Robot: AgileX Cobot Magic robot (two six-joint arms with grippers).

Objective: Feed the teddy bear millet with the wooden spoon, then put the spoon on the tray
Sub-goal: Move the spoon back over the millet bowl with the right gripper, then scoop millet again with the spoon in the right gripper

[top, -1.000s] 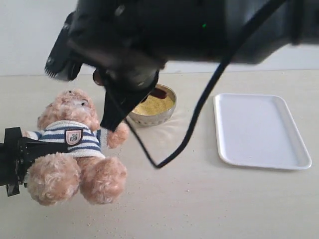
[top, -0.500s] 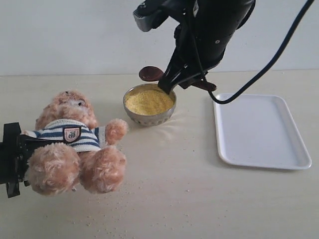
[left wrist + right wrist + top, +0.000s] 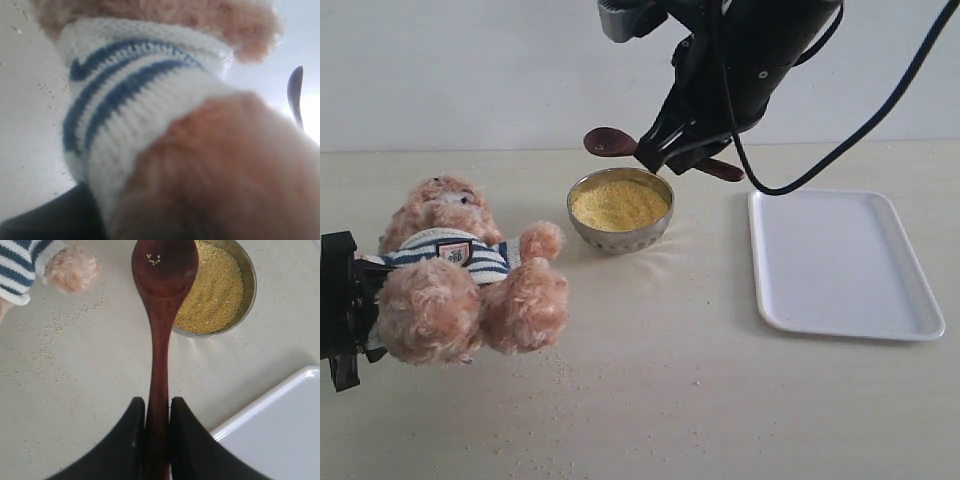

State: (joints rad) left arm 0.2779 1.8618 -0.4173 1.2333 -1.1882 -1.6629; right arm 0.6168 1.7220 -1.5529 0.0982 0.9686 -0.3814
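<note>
The wooden spoon (image 3: 612, 141), slim and dark reddish-brown, carries only a few yellow grains in its oval bowl. The right arm descends from the top centre of the exterior view. Its right gripper (image 3: 667, 152) is clamped on the handle, and the spoon's bowl juts left above the steel bowl (image 3: 620, 238) of millet (image 3: 619, 203). At lower left, the left gripper (image 3: 340, 300) grips the teddy bear (image 3: 460, 290) by its striped-shirted body. The white tray (image 3: 840, 262) lies at right.

Pale beige tabletop (image 3: 720, 400); plain off-white wall (image 3: 470, 70) behind, meeting tabletop at far edge.
</note>
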